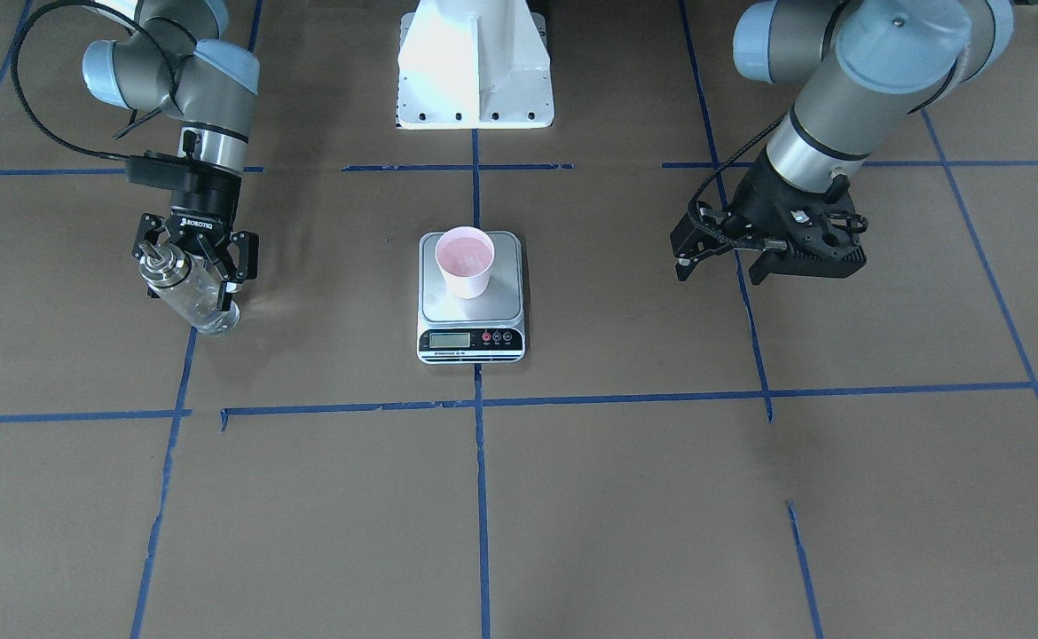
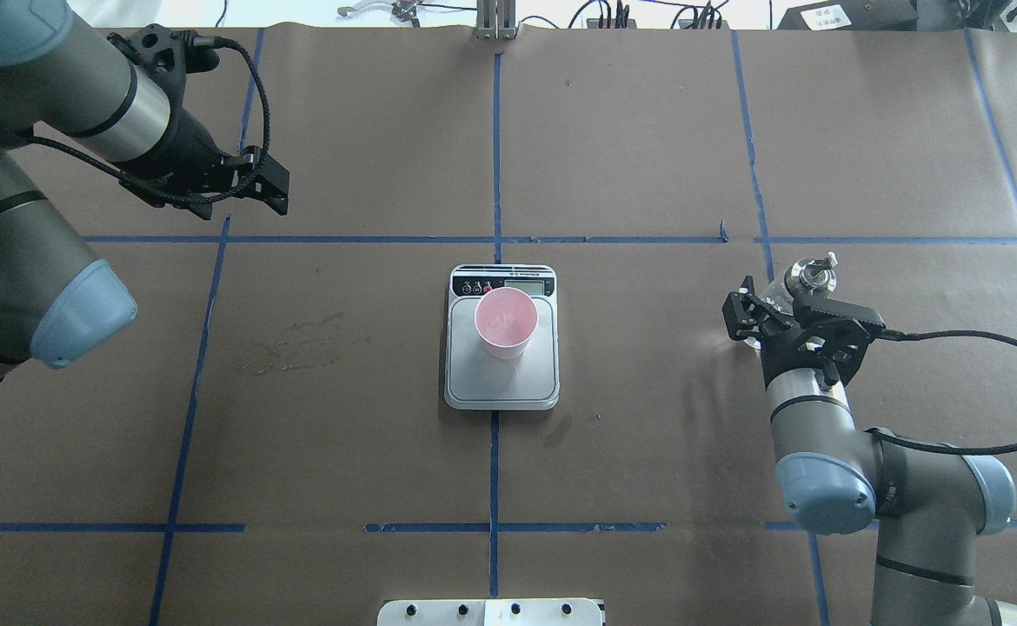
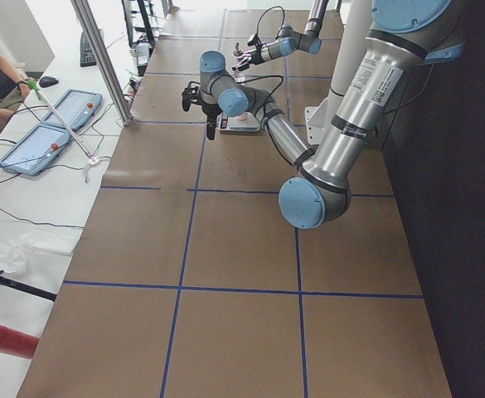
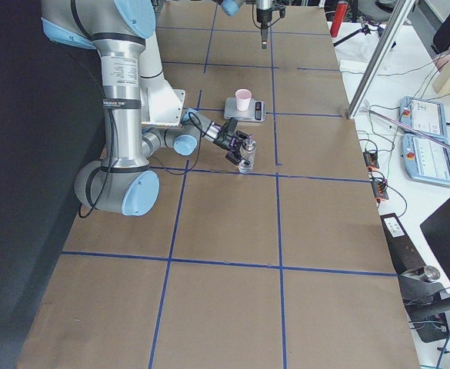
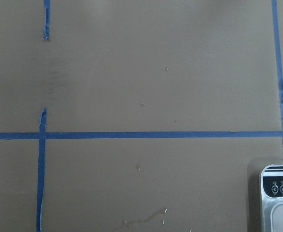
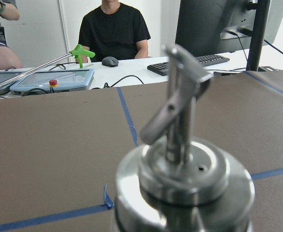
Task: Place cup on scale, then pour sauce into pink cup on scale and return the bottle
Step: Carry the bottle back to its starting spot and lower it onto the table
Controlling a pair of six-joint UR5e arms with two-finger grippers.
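The pink cup [image 1: 464,257] stands upright on the steel platform of the scale [image 1: 503,297] at the table's middle; both also show in the overhead view, the cup [image 2: 505,322] on the scale [image 2: 501,387]. The clear glass bottle [image 1: 189,288] with its metal spout [image 6: 180,121] stands on the table on my right side. My right gripper [image 1: 189,273] is open, one finger on each side of the bottle; I cannot tell if they touch it. My left gripper [image 1: 723,264] is open and empty, raised far from the scale. The sauce cannot be made out.
Blue tape lines grid the brown table cover. A faint wet stain [image 2: 300,343] lies left of the scale. The white robot base plate [image 1: 475,71] sits behind the scale. Operators, tablets [image 4: 425,123] and a keyboard lie beyond the table's far edge.
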